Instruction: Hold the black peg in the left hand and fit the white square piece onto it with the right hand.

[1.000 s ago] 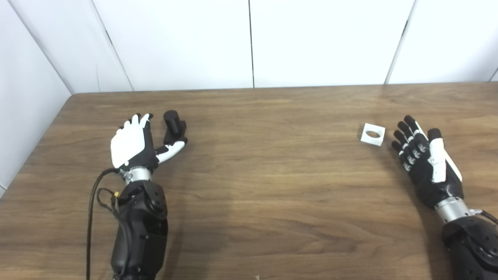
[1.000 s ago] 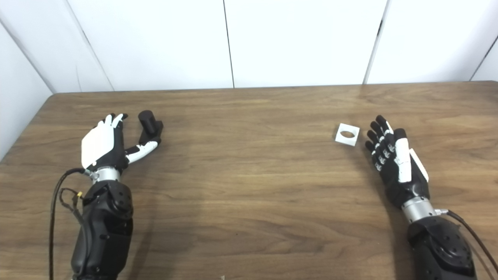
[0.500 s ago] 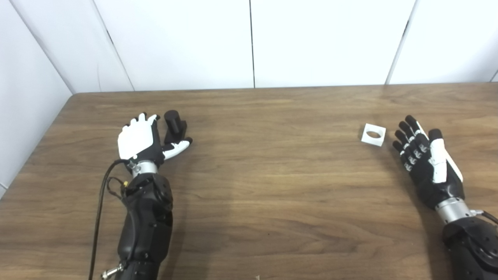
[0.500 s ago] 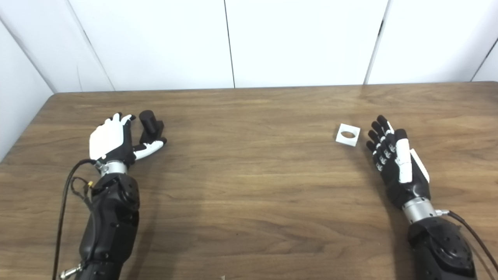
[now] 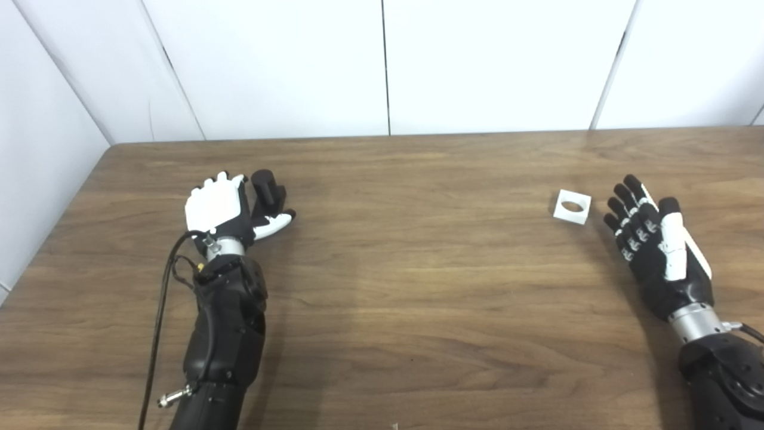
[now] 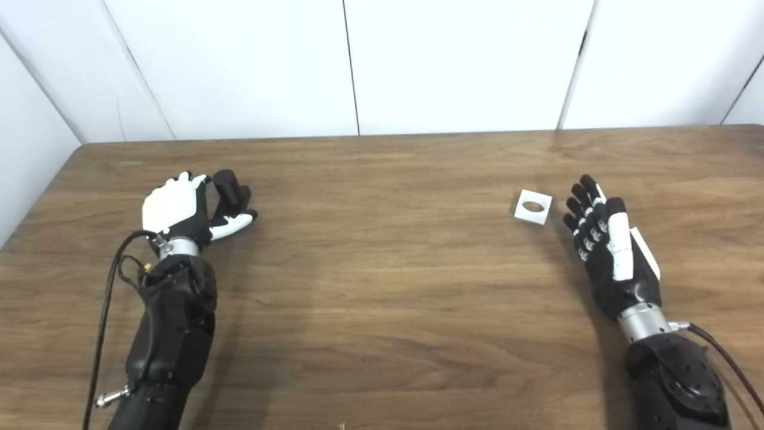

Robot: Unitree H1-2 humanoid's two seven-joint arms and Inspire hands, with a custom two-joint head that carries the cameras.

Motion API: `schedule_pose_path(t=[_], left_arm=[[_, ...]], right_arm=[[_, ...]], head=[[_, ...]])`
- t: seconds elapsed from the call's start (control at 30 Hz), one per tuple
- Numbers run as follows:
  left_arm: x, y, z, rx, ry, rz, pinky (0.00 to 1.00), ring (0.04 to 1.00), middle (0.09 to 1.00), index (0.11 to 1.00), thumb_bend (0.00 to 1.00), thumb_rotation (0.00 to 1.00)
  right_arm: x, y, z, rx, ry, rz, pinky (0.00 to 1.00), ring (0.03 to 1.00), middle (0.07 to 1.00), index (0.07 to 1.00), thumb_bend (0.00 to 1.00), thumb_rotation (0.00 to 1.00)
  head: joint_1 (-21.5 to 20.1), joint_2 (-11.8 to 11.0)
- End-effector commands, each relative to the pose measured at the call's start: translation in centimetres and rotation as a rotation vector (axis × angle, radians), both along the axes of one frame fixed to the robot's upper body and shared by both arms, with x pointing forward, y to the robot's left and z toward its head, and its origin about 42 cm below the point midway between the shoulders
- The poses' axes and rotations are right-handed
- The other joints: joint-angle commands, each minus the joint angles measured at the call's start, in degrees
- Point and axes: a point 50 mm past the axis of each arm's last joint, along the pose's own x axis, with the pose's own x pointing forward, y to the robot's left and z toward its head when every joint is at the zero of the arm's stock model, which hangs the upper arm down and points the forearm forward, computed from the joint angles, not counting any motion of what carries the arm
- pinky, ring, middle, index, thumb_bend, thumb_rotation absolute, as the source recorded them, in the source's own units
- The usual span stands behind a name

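The black peg stands upright on its black base on the wooden table, far left. My left hand is right beside it on its left, fingers apart and curling toward it, thumb lying in front of the base; it holds nothing. The white square piece with a round hole lies flat at the right. My right hand rests open just right of it, fingers straight and apart, a small gap between fingertips and piece. Both objects also show in the right eye view: the peg and the square piece.
White wall panels stand behind the table's far edge. The table's left edge runs well to the left of my left arm. A black cable hangs along the left forearm. Bare wood lies between the two hands.
My left hand has moved right and forward to the peg and its fingers have begun to curl. The right hand and the white piece have hardly moved.
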Motion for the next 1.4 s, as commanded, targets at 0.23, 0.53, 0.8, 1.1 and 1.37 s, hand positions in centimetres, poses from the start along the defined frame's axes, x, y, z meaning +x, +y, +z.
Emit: schedule_pose_path(t=[0.23, 0.53, 0.8, 1.1, 1.37], left_arm=[[2.4, 0.1, 2.7, 0.056, -0.060, 0.005, 1.00, 1.000, 1.000, 0.890, 0.75, 0.64], [2.7, 0.1, 2.6, 0.069, -0.041, 0.010, 1.00, 1.000, 0.993, 0.891, 0.74, 0.65], [3.0, 0.1, 2.6, 0.080, -0.028, 0.012, 1.00, 1.000, 0.982, 0.888, 0.73, 0.63], [3.0, 0.1, 2.3, 0.113, 0.005, 0.027, 1.00, 1.000, 0.978, 0.865, 0.73, 0.59], [3.1, 0.0, 2.3, 0.136, 0.021, 0.028, 1.00, 1.000, 0.977, 0.851, 0.74, 0.58]], right_arm=[[-1.0, 0.5, -2.2, 0.043, 0.044, -0.005, 1.00, 1.000, 1.000, 1.000, 0.59, 0.99], [-1.0, 0.4, -2.6, 0.048, 0.049, 0.001, 1.00, 1.000, 1.000, 1.000, 0.62, 0.97], [-1.0, 0.2, -2.5, 0.039, 0.053, -0.005, 1.00, 1.000, 1.000, 1.000, 0.62, 0.98], [-1.0, 0.1, -2.6, 0.055, 0.057, 0.007, 1.00, 1.000, 1.000, 1.000, 0.64, 0.95], [-1.0, 0.2, -2.5, 0.064, 0.051, 0.000, 1.00, 1.000, 1.000, 1.000, 0.64, 0.94]], head=[[0.14, 0.06], [0.30, 0.06], [0.62, 0.26], [0.51, 0.45], [0.49, 0.45]])
